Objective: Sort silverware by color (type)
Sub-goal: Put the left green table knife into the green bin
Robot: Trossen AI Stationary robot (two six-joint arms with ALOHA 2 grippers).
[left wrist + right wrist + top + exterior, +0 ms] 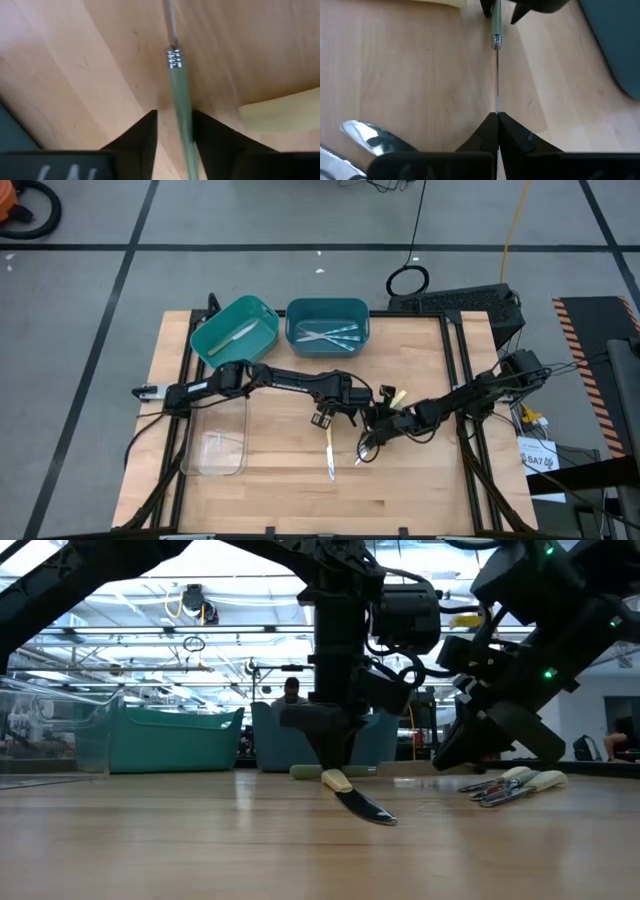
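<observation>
Mid-worktop: left hand (174, 145) part-open around grey-green knife (178, 95) handle; right hand (497, 131) pinched on its blade.

The light wooden table (400, 490) is filling the centre of the high view. Two teal bins (236, 330) (327, 324) are sitting side by side along its upper edge, the left one tilted. A clear tray (216, 442) is lying at the left. A yellow-handled knife (329, 450) is lying just below the middle, and a small cluster of pale-handled utensils (388, 408) is resting right of centre.
</observation>
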